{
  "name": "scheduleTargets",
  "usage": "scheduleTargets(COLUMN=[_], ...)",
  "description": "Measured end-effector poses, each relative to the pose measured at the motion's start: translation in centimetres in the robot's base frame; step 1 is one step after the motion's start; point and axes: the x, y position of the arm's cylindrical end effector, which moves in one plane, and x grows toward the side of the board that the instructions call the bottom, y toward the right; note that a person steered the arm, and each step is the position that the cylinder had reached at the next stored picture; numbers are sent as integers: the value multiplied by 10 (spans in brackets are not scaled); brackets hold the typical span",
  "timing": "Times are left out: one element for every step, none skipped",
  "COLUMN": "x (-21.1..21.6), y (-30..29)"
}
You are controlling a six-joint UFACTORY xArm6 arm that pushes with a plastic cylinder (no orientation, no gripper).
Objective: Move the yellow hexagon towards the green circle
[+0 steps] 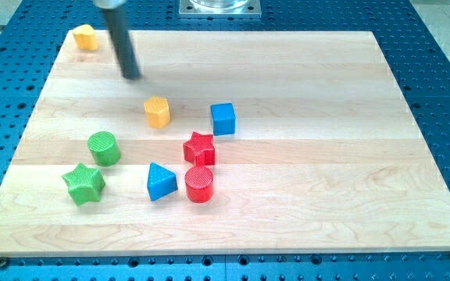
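Observation:
The yellow hexagon point(157, 112) stands on the wooden board, left of centre. The green circle point(104, 147) lies below and to its left, about a block's width apart from it. My tip point(133, 76) is at the end of the dark rod, above and to the left of the yellow hexagon, with a clear gap between them. It touches no block.
A green star point(83, 183) sits below the green circle. A blue cube point(223, 119), red star point(199, 148), red circle point(198, 184) and blue triangle point(160, 181) cluster right of the hexagon. Another yellow block point(86, 37) lies at the board's top-left corner.

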Motion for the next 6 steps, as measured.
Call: scheduleTargets(x=[59, 77, 101, 119, 149, 128], y=[51, 42, 37, 25, 18, -16])
